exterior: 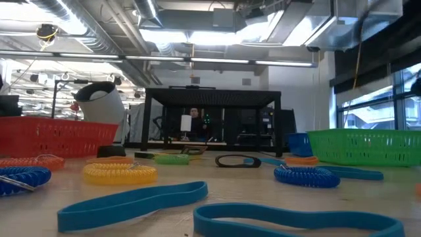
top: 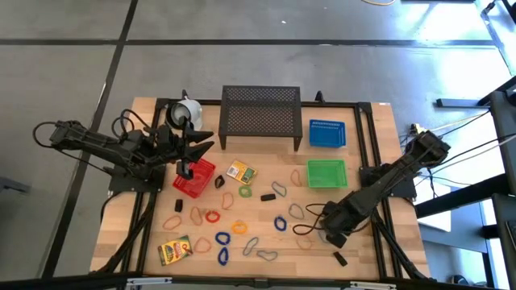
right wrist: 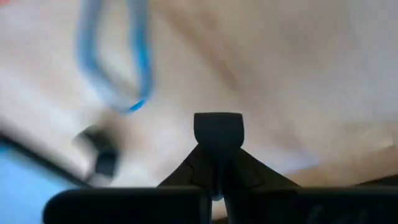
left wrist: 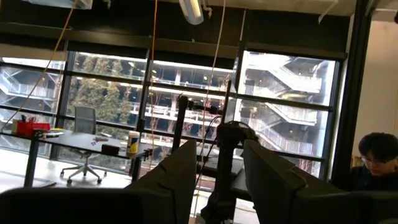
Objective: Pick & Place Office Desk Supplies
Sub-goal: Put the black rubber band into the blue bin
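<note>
the right gripper (top: 333, 238) is down at the near right part of the wooden worktop (top: 363, 173), and in the right wrist view its two dark fingers (right wrist: 217, 134) are pressed together with nothing visible between them. beside it in that view lie a thin blue loop (right wrist: 112, 56) and a small black block (right wrist: 102, 155), both flat on the wood and blurred. the left gripper (top: 187, 167) hangs over the red mesh basket (top: 201, 184) at the left middle of the worktop; its fingers (left wrist: 180, 180) stand partly apart and point out toward the room's windows, with nothing visible between them (a person sits at the edge of that view). the rest of the office desk supplies (top: 242, 229) are scattered across the middle and near half of the worktop: blue, red, orange, green and grey loops, a few black blocks, one yellow-green printed box (top: 241, 171) just beside the red basket and another (top: 174, 250) at the near left corner. the green mesh basket (top: 326, 173) and the blue mesh basket (top: 327, 134) sit at the right, the black mesh shelf (top: 260, 113) at the far middle, and the white mug (top: 185, 110) to its left.
</note>
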Motion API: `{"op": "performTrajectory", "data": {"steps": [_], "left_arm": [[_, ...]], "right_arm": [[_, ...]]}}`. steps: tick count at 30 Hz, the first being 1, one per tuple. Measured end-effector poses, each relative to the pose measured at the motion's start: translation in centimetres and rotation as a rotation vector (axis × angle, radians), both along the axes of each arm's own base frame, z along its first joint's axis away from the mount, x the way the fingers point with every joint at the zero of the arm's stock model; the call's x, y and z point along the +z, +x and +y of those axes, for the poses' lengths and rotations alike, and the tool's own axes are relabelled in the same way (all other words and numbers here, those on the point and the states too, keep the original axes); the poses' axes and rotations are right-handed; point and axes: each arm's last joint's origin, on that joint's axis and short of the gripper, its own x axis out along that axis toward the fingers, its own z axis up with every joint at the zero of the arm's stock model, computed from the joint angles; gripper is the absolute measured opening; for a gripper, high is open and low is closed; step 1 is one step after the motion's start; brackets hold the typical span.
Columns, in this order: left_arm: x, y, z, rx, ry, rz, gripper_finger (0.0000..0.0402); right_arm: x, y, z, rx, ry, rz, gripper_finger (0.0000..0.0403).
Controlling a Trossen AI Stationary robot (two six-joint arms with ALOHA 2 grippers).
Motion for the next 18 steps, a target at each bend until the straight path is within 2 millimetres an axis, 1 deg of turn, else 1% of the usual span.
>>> {"op": "performTrajectory", "data": {"steps": [4,7,10,12,14,18], "left_arm": [[0.4,-0.3,0.1,-0.001,-0.009,-0.036,0.0127],[0.6,-0.5,0.1,0.013,0.013,-0.056,0.0127],[0.7,-0.6,0.1,0.039,0.066,-0.050,0.0127],[0.7,-0.7,0.2,0.065,0.095,-0.045,0.0127],[0.9,-0.7,0.2,0.087,0.121,-0.049,0.0127],[1.1,-0.8,0.2,0.118,0.172,-0.060,0.0127]], "right_arm": [[4.3,0.0,0.2,-0.027,0.034,-0.222,0.0012],[7.4,0.1,-0.8,-0.091,-0.035,-0.438,0.0006],[9.5,0.3,-2.9,-0.211,-0.213,-0.627,0.0012],[10.5,0.6,-4.7,-0.304,-0.321,-0.704,0.0017],[11.1,0.9,-6.6,-0.383,-0.398,-0.747,0.0018],[11.7,1.7,-10.1,-0.436,-0.518,-0.754,0.0019]]}}
